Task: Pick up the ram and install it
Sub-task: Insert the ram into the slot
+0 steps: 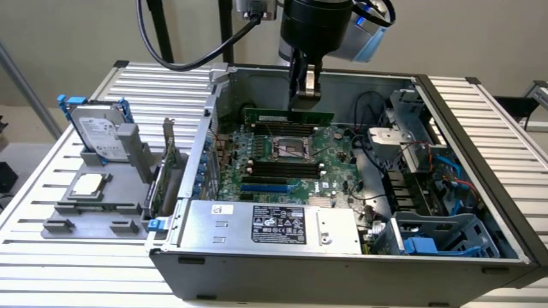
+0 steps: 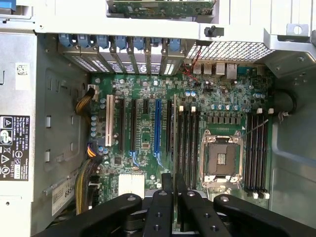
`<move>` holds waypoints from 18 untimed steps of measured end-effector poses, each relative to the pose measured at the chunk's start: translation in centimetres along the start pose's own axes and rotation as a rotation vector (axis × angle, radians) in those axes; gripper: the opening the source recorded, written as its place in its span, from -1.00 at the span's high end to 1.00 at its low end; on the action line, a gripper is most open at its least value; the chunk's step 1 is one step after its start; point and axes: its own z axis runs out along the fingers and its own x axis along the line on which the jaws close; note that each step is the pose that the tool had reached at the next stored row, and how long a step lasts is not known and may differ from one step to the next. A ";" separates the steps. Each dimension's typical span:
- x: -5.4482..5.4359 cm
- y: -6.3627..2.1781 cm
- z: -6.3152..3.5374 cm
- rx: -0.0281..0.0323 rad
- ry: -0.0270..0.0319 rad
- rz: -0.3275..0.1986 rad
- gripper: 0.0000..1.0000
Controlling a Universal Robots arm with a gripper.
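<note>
Clenched on ram, gripper pinching upper edge near mid-length. Likely chosen to leave contact edge bare and facing down, and to avoid droop at either end. Held level, long axis parallel to slots flanking socket; reads as pre-alignment for a straight push-in. Hanging above board, somewhere over socket region. Not seated, judging by wide look at board from wrist. Can't pin down which slot bank beside socket, nor clearance.

Case laid on side, open face up, presumably to expose socket and slots to a vertical approach. Drive and card stood upright in holder outside case, well apart from socket. Probably parked that way for easy top grabs; no bearing on current grip.

Pose: reaching in from above socket area, wrist vertical, fingers pointing straight down at board. From wrist, finger faces parallel to slots next to socket, so no visible twist against them. Cable looping off wrist, well above socket, clear of case.
</note>
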 end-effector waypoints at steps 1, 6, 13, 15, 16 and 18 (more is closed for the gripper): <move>0.0 0.00 0.00 0.0000 0.0000 0.000 0.73; 0.0 -0.01 0.22 0.0000 -0.0001 0.000 0.73; -0.1 -0.17 1.48 0.0003 -0.0006 0.009 0.73; -0.3 -0.21 1.85 0.0005 -0.0009 0.010 0.73; -0.5 -0.23 2.05 0.0005 -0.0007 0.011 0.73; -0.8 -0.26 2.42 0.0006 -0.0009 0.012 0.73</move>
